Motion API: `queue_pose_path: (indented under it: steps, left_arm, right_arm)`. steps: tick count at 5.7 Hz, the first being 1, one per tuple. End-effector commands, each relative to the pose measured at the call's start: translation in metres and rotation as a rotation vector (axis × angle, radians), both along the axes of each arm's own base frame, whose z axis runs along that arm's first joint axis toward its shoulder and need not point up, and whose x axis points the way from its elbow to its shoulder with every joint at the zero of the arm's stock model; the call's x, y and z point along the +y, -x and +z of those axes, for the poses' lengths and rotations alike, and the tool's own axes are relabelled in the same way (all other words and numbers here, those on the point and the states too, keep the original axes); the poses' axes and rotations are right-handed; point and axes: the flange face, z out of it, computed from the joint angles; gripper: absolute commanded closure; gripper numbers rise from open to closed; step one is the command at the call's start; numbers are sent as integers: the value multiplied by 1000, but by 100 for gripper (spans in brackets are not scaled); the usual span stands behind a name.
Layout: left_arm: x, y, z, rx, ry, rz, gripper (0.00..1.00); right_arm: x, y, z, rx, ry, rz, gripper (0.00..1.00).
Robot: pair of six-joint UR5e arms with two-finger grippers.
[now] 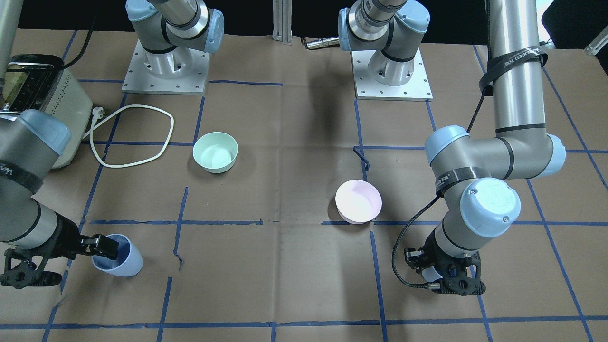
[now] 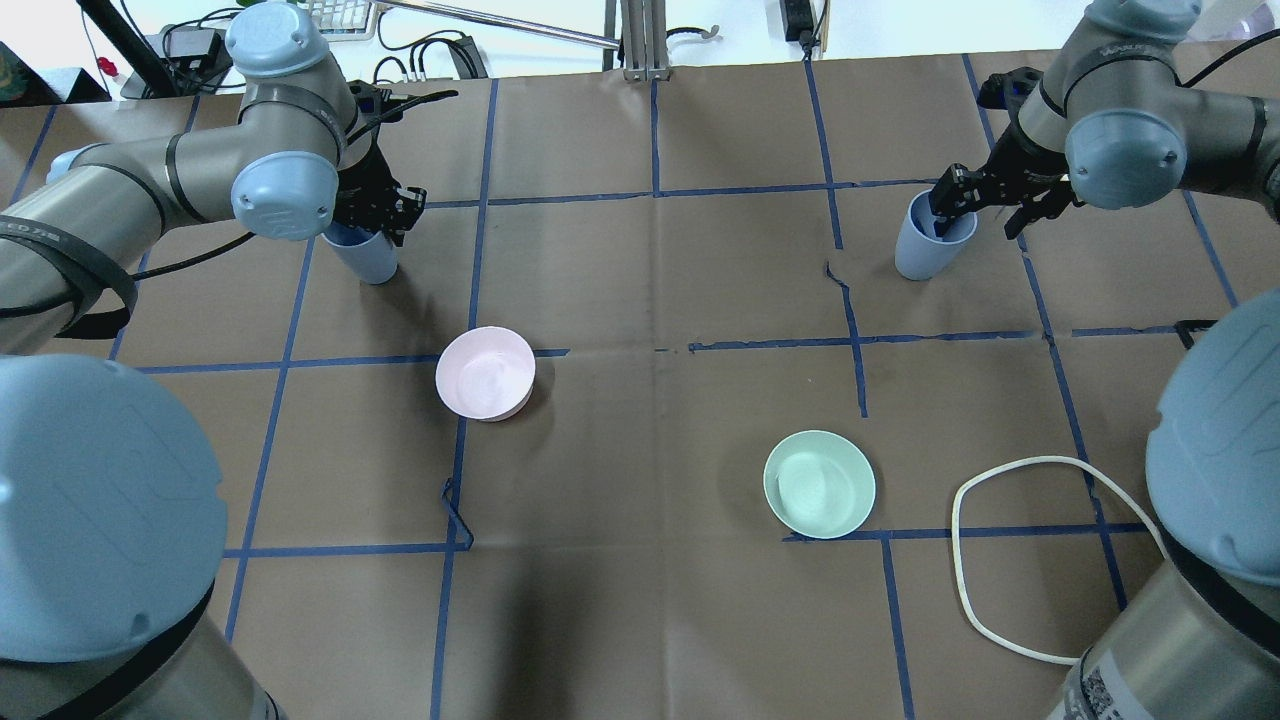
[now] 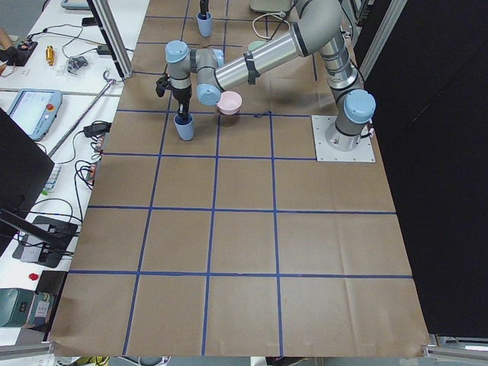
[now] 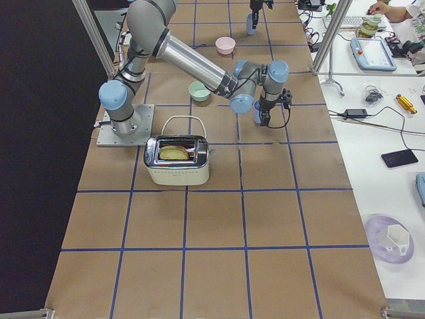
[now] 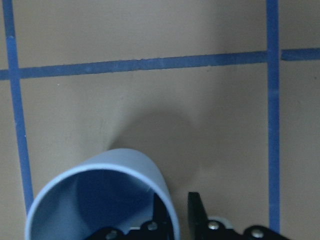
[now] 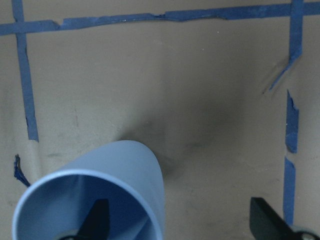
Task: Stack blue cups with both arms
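One blue cup (image 2: 368, 258) stands at the far left under my left gripper (image 2: 375, 215). In the left wrist view the cup (image 5: 100, 200) has its rim wall between the two fingers, one inside and one outside, and the left gripper (image 5: 175, 212) is still closing on it. The other blue cup (image 2: 925, 240) stands at the far right. My right gripper (image 2: 990, 200) is open: in the right wrist view one finger (image 6: 97, 217) is inside that cup (image 6: 90, 195) and the other finger (image 6: 270, 217) is well outside it.
A pale pink bowl (image 2: 485, 372) sits left of centre and a mint-green bowl (image 2: 820, 483) right of centre. A white cable loop (image 2: 960, 560) lies near right, running to a toaster (image 4: 178, 159). Both arm bases (image 1: 164, 71) stand at the robot's edge.
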Motion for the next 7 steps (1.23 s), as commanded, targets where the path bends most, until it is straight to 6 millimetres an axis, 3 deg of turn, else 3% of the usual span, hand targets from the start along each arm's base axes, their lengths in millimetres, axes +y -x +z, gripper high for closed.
queue_pose_path:
  steps: [1,2,4,5,6,7]
  left_arm:
    - [3,9,19,-2,13,0,99]
    - [2,23,30,3,18,-4,99]
    - [-2,134,42,40,93,157,99]
    - [-5,201,38,62,115,192,99]
    - [-7,263,37,110,188,202,98]
    - [2,301,22,123,180,157,98]
  right_arm:
    - [4,-1,10,0,3,0,76]
    - [4,-1,11,-1,4,-5,91]
    - [4,-4,22,2,23,-2,94]
    - [10,-12,53,5,33,9,94]
    - [24,-25,114,7,31,21,94]
    - [51,-31,179,16,0,21,93]
